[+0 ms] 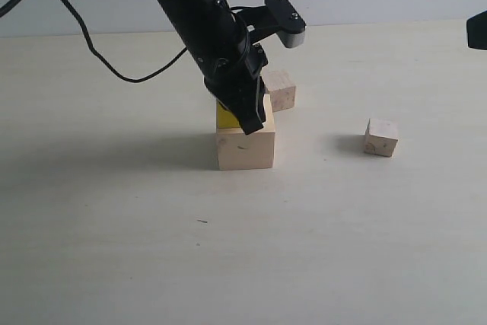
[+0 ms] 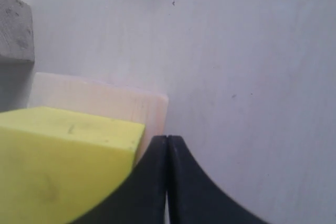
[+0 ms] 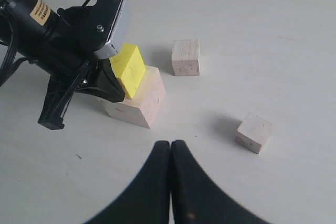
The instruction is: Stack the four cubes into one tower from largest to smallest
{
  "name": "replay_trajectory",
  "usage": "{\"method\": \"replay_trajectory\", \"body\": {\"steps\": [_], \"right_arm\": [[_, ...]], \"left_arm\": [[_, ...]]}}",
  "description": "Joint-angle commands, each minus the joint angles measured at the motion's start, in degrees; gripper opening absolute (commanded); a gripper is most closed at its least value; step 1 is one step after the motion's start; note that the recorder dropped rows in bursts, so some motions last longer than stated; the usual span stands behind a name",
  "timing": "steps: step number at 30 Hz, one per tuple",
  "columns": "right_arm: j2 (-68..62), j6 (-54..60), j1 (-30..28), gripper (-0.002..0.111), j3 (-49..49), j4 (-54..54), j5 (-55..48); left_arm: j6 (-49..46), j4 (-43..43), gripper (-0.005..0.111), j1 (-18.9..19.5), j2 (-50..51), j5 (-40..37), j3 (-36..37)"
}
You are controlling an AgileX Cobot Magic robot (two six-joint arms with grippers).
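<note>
Table (image 1: 114, 249) holds large wood cube (image 1: 245, 150), smaller wood cube (image 1: 280, 89), smallest wood cube (image 1: 380, 138).

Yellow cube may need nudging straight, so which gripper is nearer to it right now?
Left. The left gripper, shut, sits right beside the yellow cube on top of the large wood cube; the right gripper, also shut, hangs well back from both.

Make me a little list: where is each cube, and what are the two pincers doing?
big cube: on table
yellow cube: on top of big cube
middle wood cube: loose on table, behind big cube
smallest cube: loose on table, on the right arm's side
left pincer: shut, empty, beside yellow cube
right pincer: shut, empty
stacked: two of four
</note>
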State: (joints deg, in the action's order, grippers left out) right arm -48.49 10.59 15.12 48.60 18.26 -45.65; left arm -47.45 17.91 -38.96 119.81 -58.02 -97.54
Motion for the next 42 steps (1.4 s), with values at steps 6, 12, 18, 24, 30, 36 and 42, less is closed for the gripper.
{"method": "replay_trajectory", "body": {"steps": [6,12,18,24,30,36,42], "right_arm": [[0.11,-0.09,0.15,0.000,-0.19,-0.40,0.59],[0.11,-0.09,0.15,0.000,-0.19,-0.40,0.59],[0.11,-0.09,0.15,0.000,-0.19,-0.68,1.04],[-4.45,-0.09,0.15,0.000,-0.19,-3.03,8.62],[-16.74,-0.86,0.15,0.000,-0.04,-3.66,20.63],[-32.42,-1.68,0.15,0.000,8.42,-3.72,20.84],[-46.96,-1.81,0.15,0.000,28.18,-3.95,8.82]], "left_arm": [[0.86,1.34,0.000,-0.40,-0.36,-1.87,0.12],[0.86,4.83,0.000,-0.40,-3.56,-4.64,0.12],[4.88,5.39,0.000,-0.40,-11.10,-5.49,0.12],[10.72,1.17,0.000,-0.40,-18.85,2.44,0.12],[15.95,-1.68,0.000,0.68,-21.85,2.47,0.41],[21.78,-7.39,0.000,1.06,-25.49,4.36,4.60],[24.97,-7.29,0.000,2.22,-30.82,4.26,10.48]]}}
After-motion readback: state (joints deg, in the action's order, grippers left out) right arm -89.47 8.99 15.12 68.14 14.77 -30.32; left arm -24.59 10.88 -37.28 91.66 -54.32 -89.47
